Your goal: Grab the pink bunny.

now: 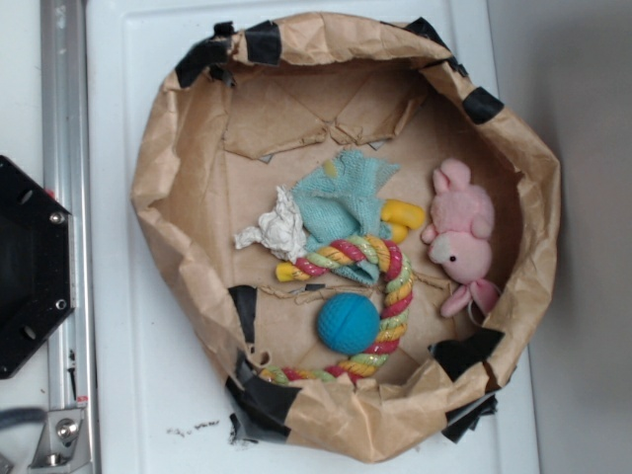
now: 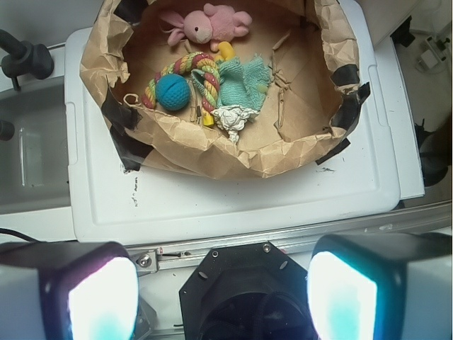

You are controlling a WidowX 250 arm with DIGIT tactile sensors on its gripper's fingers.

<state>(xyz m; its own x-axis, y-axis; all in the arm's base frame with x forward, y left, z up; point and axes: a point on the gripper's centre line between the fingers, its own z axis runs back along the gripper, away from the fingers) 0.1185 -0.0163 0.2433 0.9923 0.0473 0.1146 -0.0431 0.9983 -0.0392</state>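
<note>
Here, the pink bunny (image 1: 460, 239) (image 2: 208, 23) lies against the paper basket's wall (image 1: 533, 168) (image 2: 283, 152), bare floor only toward the centre. The gripper (image 2: 223, 290) hangs outside the basket, fingers (image 2: 92, 297) spread wide, holding nothing; rope toy (image 1: 380, 286) nearby.

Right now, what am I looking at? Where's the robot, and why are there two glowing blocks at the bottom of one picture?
These are two photos of one moment. One camera looks straight down from above. The other rides on the robot arm's wrist, so the two glowing blocks are its fingers, seen very close. Together they make the gripper, the robot's hand. It is open and holds nothing.

On a white table sits a brown paper nest patched with black tape. Inside lie a pink bunny near the paper wall, a blue ball tucked in a colourful rope toy, a teal cloth and a crumpled white paper. The robot should grab the bunny, but it is far from it.
</note>
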